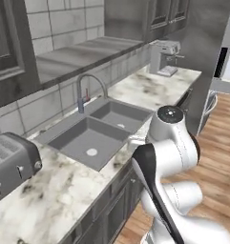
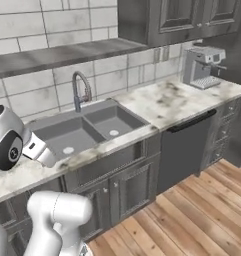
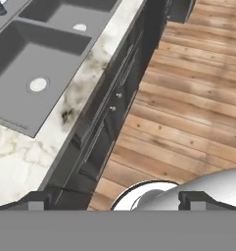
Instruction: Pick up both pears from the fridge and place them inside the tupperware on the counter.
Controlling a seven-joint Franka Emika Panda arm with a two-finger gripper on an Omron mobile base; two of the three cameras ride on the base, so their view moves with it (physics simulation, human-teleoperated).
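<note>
My gripper [image 3: 117, 200] is open, its two dark fingertips [image 3: 38, 198] far apart with nothing held between them. It looks down from above the front edge of the counter [image 3: 90, 73], over the dark cabinet fronts and the wooden floor. The light marbled counter [image 1: 64, 190] [image 2: 167, 102] runs along the tiled wall. The pears and the tupperware are out of view. A pale strip at the far right edge of the left base view could be the fridge, but too little of it shows to tell.
A dark double sink [image 1: 95, 131] [image 2: 77, 130] [image 3: 31, 63] with a curved faucet [image 1: 85, 93] [image 2: 82, 90] is set into the counter. A silver toaster [image 1: 11, 162] stands at the near left, a coffee machine [image 1: 164, 57] [image 2: 202, 67] at the far end. Wooden floor [image 2: 192, 215] lies in front of the cabinets.
</note>
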